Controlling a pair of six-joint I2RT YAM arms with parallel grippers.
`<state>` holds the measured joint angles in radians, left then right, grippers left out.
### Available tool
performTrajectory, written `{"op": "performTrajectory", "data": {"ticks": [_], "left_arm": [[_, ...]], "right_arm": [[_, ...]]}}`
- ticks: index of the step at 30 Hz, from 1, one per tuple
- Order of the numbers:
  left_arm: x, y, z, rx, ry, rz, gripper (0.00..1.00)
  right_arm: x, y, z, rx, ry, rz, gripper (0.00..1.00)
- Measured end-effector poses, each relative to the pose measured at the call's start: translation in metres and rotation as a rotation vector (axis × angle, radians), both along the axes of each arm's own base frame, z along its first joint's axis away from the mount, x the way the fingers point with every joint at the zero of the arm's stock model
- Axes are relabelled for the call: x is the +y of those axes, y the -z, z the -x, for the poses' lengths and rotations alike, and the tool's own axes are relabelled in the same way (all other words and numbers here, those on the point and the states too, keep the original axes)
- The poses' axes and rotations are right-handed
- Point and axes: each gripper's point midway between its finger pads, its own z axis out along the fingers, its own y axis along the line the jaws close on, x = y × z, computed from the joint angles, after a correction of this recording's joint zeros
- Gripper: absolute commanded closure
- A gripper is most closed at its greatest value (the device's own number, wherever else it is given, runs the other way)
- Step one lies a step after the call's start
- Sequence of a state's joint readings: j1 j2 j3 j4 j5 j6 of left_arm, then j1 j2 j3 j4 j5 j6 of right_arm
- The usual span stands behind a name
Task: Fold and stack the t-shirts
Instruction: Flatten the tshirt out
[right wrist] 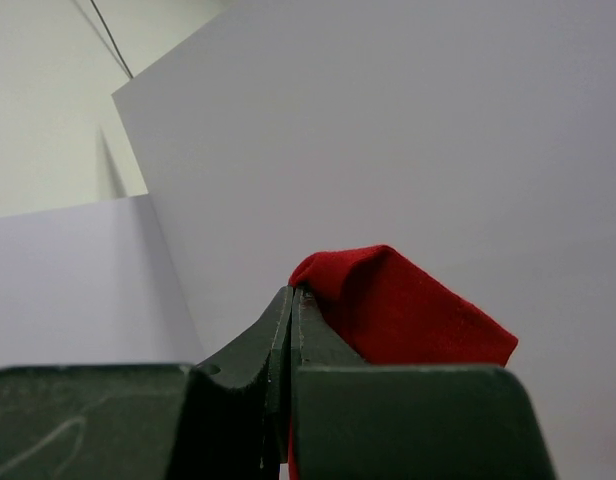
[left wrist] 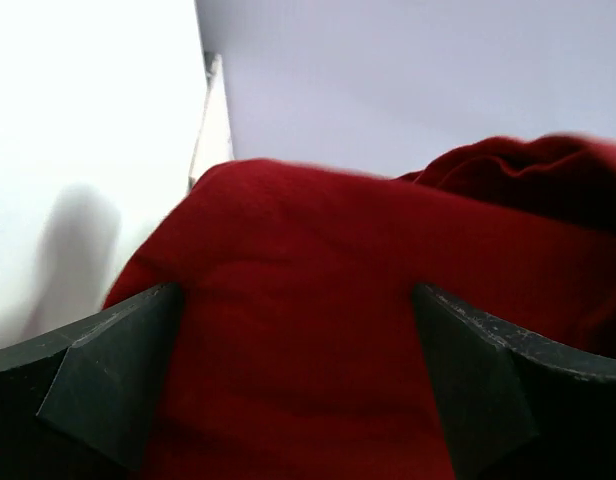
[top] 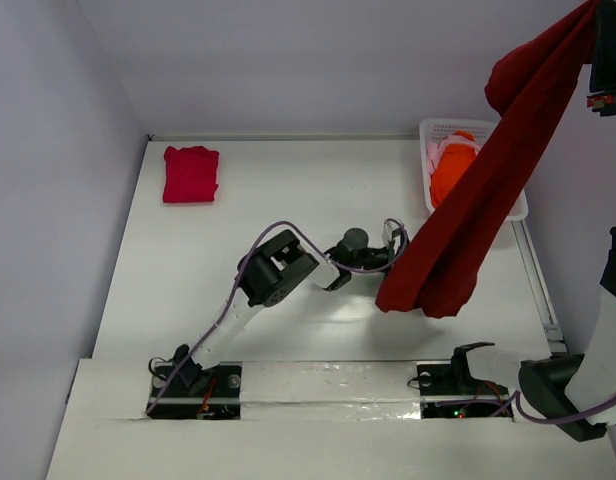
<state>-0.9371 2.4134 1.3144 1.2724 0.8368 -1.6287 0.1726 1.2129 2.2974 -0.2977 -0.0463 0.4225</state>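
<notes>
A large dark red t-shirt (top: 478,190) hangs in the air from the upper right down to just above the table. My right gripper (top: 603,45) is high at the top right, shut on the shirt's top end (right wrist: 388,300), fingertips pressed together (right wrist: 293,295). My left gripper (top: 396,238) is at the shirt's lower end, open; its fingers (left wrist: 108,370) stand wide apart with red cloth (left wrist: 308,300) filling the gap. A crimson-pink t-shirt (top: 191,174) lies folded at the table's far left. An orange t-shirt (top: 450,170) and a pale pink one (top: 432,152) sit in the basket.
The white lattice basket (top: 443,128) stands at the far right of the table, partly hidden by the hanging shirt. Walls close in the table on the left, back and right. The arm bases (top: 193,385) sit at the near edge.
</notes>
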Motion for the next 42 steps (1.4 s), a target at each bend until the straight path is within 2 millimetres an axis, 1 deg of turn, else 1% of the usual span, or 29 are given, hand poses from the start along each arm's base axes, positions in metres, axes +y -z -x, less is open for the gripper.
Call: {"op": "performTrajectory", "data": {"ticks": [2, 5, 6, 8, 9, 10, 11, 18, 21, 23, 25, 26, 27, 28, 29, 30, 32, 34, 36, 37, 39, 40, 41, 42], "left_arm": [[-0.004, -0.005, 0.004, -0.009, 0.010, 0.014, 0.01], [-0.009, -0.014, 0.007, -0.019, 0.020, 0.034, 0.06], [-0.011, -0.016, 0.008, -0.022, 0.022, 0.039, 0.10], [-0.012, -0.019, 0.009, -0.023, 0.026, 0.046, 0.26], [-0.012, -0.019, 0.010, -0.023, 0.028, 0.047, 0.46], [-0.013, -0.019, 0.012, -0.016, 0.033, 0.045, 0.62], [-0.013, -0.019, 0.013, -0.017, 0.034, 0.045, 1.00], [-0.014, -0.020, 0.015, -0.016, 0.038, 0.050, 1.00], [-0.007, -0.015, 0.007, -0.017, 0.010, 0.039, 1.00], [0.007, -0.005, -0.005, -0.015, -0.026, 0.011, 1.00], [0.032, 0.001, -0.027, -0.031, -0.093, -0.024, 1.00], [0.046, 0.000, -0.040, -0.059, -0.134, -0.033, 1.00], [0.061, -0.005, -0.054, -0.102, -0.183, -0.035, 1.00], [0.075, -0.015, -0.066, -0.152, -0.228, -0.031, 1.00], [0.090, -0.029, -0.081, -0.224, -0.292, -0.024, 1.00], [0.103, -0.047, -0.092, -0.304, -0.352, -0.009, 1.00], [0.128, -0.096, -0.108, -0.483, -0.473, 0.028, 1.00], [0.147, -0.157, -0.113, -0.672, -0.588, 0.069, 1.00], [0.164, -0.208, -0.110, -0.823, -0.686, 0.103, 1.00], [0.174, -0.227, -0.108, -0.881, -0.733, 0.106, 1.00], [0.190, -0.251, -0.108, -0.957, -0.813, 0.094, 1.00], [0.196, -0.255, -0.110, -0.980, -0.846, 0.074, 1.00], [0.204, -0.254, -0.114, -0.994, -0.884, 0.037, 1.00], [0.212, -0.249, -0.119, -1.000, -0.916, -0.010, 1.00]], "right_arm": [[0.001, 0.001, -0.003, 0.006, -0.003, 0.004, 1.00], [0.003, 0.003, -0.009, 0.015, -0.006, 0.008, 1.00], [0.003, 0.003, -0.009, 0.015, -0.006, 0.008, 1.00], [0.003, 0.003, -0.009, 0.016, -0.006, 0.008, 1.00], [0.003, 0.004, -0.010, 0.018, -0.006, 0.009, 1.00], [0.003, 0.004, -0.010, 0.018, -0.006, 0.009, 1.00], [0.003, 0.004, -0.011, 0.020, -0.006, 0.009, 1.00], [0.003, 0.004, -0.010, 0.019, -0.005, 0.009, 1.00], [0.002, 0.004, -0.007, 0.018, 0.000, 0.011, 1.00], [0.001, 0.004, -0.003, 0.014, 0.004, 0.014, 1.00], [0.000, 0.006, 0.000, 0.016, 0.008, 0.017, 1.00], [0.000, 0.008, 0.001, 0.019, 0.010, 0.019, 1.00], [0.000, 0.010, 0.002, 0.022, 0.011, 0.022, 1.00], [-0.001, 0.012, 0.003, 0.025, 0.013, 0.024, 1.00], [-0.001, 0.013, 0.005, 0.026, 0.014, 0.026, 1.00], [-0.001, 0.015, 0.005, 0.032, 0.016, 0.028, 1.00], [-0.002, 0.019, 0.010, 0.040, 0.018, 0.031, 1.00], [-0.003, 0.025, 0.012, 0.055, 0.022, 0.037, 1.00], [-0.004, 0.034, 0.011, 0.080, 0.029, 0.042, 1.00], [-0.005, 0.040, 0.010, 0.099, 0.033, 0.043, 1.00], [-0.007, 0.058, 0.007, 0.150, 0.044, 0.044, 1.00], [-0.008, 0.070, 0.004, 0.183, 0.051, 0.044, 1.00], [-0.010, 0.081, 0.003, 0.216, 0.060, 0.043, 1.00], [-0.012, 0.092, 0.003, 0.244, 0.071, 0.040, 1.00]]}}
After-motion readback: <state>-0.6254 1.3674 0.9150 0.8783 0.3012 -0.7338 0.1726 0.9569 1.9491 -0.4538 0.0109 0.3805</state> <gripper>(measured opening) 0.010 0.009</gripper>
